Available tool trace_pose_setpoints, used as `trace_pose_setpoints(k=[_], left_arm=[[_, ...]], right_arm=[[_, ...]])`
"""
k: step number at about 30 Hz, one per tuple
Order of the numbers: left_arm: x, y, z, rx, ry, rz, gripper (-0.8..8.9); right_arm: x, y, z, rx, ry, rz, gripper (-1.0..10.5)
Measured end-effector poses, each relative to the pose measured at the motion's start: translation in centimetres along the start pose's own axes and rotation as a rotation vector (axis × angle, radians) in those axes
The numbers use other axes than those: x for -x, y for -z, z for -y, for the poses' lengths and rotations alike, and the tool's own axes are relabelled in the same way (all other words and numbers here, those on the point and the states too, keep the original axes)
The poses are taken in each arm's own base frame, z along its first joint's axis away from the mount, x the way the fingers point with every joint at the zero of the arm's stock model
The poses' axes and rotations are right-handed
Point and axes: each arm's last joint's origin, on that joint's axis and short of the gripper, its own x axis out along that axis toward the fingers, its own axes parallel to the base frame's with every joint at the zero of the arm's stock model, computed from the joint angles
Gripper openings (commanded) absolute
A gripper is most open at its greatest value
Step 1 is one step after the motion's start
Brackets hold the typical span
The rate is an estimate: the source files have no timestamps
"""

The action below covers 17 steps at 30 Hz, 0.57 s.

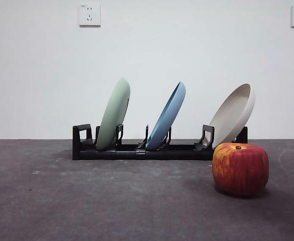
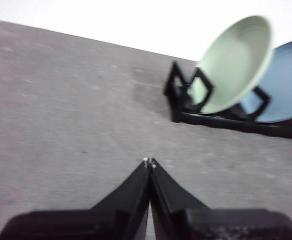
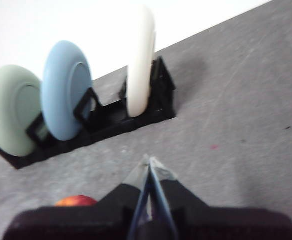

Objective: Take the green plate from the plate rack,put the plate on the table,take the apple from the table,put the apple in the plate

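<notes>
Nothing of the task is seen to be done yet. The green plate [image 1: 113, 113] is stood on edge in the end slot of the plate rack [image 1: 136, 150], leaned to one side, with a blue plate [image 1: 167, 115] in the middle slot and a beige plate [image 1: 233, 114] at the far end. The apple [image 1: 240, 168] is rested on the bare tabletop [image 1: 86, 201], in front of the rack's beige-plate end and apart from it. All 4 steps are judged to be left: lifting the plate out, laying it flat, picking up the apple, and setting it in the plate.

The left tool [image 2: 149, 161] is held over open tabletop, well apart from the rack, with its 2 black jaws pressed together and nothing between them. The right tool [image 3: 149, 161] is likewise pressed together and empty, with the apple just glimpsed beside its body.

The 3 plates are seen as wide, shallow and round, with a matte, smooth finish and a raised rim. The rack is made of black moulded plastic, long and low, with angular upright holders. The apple is round and slightly squat, red with yellow-orange streaks and a dark stem dimple. The tabletop is dark grey and matte, with faint pale scuffs.
</notes>
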Motion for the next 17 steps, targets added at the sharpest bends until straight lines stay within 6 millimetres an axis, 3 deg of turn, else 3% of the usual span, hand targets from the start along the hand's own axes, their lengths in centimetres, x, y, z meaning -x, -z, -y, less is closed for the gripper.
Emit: trace_pose_setpoints(k=[9, 17], left_arm=[[1.5, -3.8, 1.5, 0.064, 0.125, 0.014, -0.08], [2.1, -7.7, 3.1, 0.077, 0.245, -0.116, -0.08]], right_arm=[[1.1, -4.4, -2.4, -0.033, -0.122, 0.029, -0.1], [1.2, -8.9, -4.8, 0.005, -0.200, -0.164, -0.1]])
